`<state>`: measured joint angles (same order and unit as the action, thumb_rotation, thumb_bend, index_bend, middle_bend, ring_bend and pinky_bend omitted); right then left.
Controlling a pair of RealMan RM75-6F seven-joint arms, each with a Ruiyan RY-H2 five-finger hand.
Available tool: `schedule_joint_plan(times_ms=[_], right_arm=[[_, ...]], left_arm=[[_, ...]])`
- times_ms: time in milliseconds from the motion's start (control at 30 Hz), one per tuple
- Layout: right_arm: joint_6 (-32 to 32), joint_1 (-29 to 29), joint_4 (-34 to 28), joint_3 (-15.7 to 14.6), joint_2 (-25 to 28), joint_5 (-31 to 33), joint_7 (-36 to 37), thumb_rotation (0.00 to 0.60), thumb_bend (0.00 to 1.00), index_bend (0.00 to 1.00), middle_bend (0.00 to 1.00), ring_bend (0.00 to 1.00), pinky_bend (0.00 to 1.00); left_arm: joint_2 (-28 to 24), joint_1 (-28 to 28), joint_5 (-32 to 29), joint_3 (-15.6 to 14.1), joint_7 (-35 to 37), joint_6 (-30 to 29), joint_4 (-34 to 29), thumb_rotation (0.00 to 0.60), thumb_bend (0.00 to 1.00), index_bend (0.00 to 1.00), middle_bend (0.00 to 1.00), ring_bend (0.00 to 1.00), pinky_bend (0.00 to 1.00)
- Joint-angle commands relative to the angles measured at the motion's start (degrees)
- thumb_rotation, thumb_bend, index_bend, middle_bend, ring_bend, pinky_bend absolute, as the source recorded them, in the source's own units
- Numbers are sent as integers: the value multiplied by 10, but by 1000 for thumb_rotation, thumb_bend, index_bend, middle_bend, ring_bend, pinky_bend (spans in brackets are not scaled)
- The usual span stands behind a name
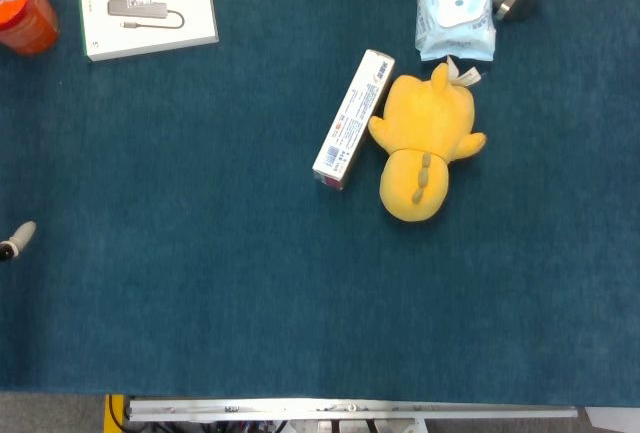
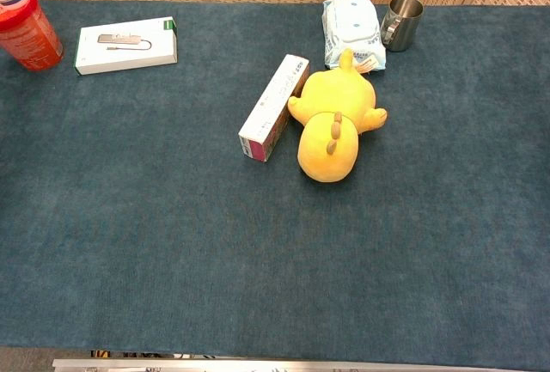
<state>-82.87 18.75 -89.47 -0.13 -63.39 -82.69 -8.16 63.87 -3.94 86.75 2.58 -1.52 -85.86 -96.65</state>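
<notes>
A: Item one, the hands. What was recorded?

B: Left hand [image 1: 16, 239]: a single pale fingertip with a dark base, cut off by the frame edge, far left of the yellow plush toy [image 1: 425, 147] and a little nearer the robot. Whether its fingers were apart or closed, I could not tell. It touched nothing. Right hand: neither view showed it.

A: Nearest to that fingertip?

B: Red bottle [image 1: 22, 5], half cropped at the corner, far left of the plush toy and beyond it. White box [image 1: 149, 13], printed with a cable adapter, lay just beside the bottle on the toy's side. Both were well apart from the fingertip.

A: Around the toy itself?

B: Long carton [image 1: 353, 119], touching the toy's left flank, lying slantwise. Blue-and-white wipes pack [image 1: 455, 0], just beyond the toy's tail end, top cropped in the head view. Steel mug [image 2: 400, 21], just right of the pack; something thin stood in it, too small to identify.

A: Room and surface?

B: Dark blue cloth table [image 1: 200, 303], wide bare stretch on the robot's side of the toy; metal rail along the near edge; woven panels behind the far edge.
</notes>
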Motion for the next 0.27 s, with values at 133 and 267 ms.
schedule_joint_plan(times_ms=[133,267], right_arm=[[-29,-48,0,-13,17,-4,29,600,0,0,0,0,0],[-47,-69,4,-14,14,-15,36,600,0,0,0,0,0]], left_arm=[[0,-1,4,-3,-3,0,-4,600,148,93,62,7,32],[-1,-1,5,-4,-5,0,-7,600,148,93,62,7,32]])
